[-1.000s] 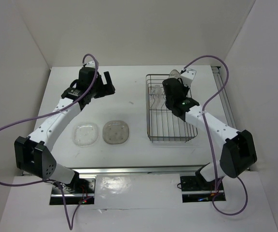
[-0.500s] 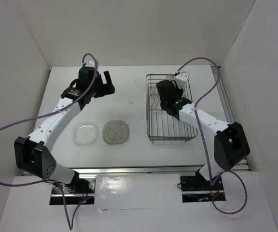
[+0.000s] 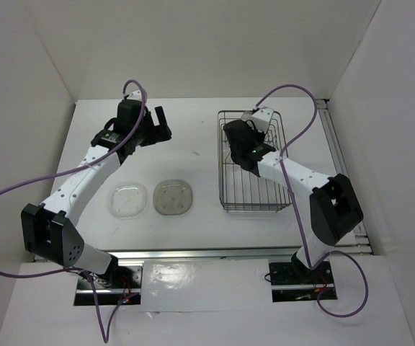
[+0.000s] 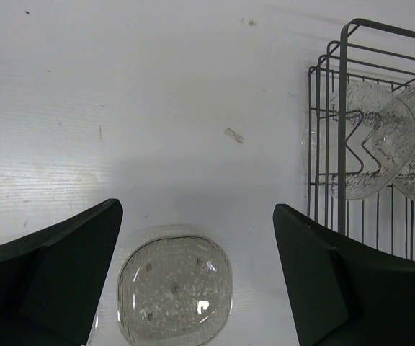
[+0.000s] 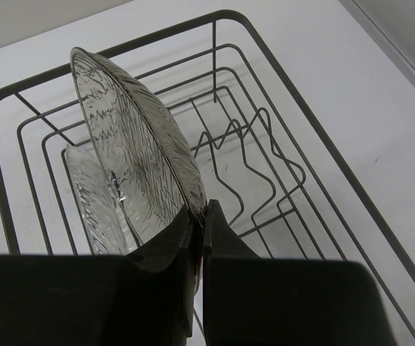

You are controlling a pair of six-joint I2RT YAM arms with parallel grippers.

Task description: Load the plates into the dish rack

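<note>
- White bench (image 3: 193, 155) carries dish rack (image 3: 258, 209) at right, flat clear plate (image 3: 127, 200) and flat smoky plate (image 3: 173, 196) near-left.
- Right arm (image 3: 294, 173) bends over it; right claw (image 5: 202, 216) pinches upright smoky plate (image 5: 132, 137) beside racked clear plate (image 5: 96, 194).
- Left arm (image 3: 85, 176) stretches far-left, left claw (image 4: 197, 209) gaping.

— What encloses the space?
— Plain white panels; a white back wall (image 3: 207, 43), a white left wall (image 3: 20, 108), a white right wall (image 3: 398, 108); all evenly lit.
— And below?
— A flat white matte tabletop (image 3: 193, 155), faintly grained, bearing a small pale scuff (image 4: 233, 135); a silvery metal rail (image 3: 207, 254) lines its near edge.
</note>
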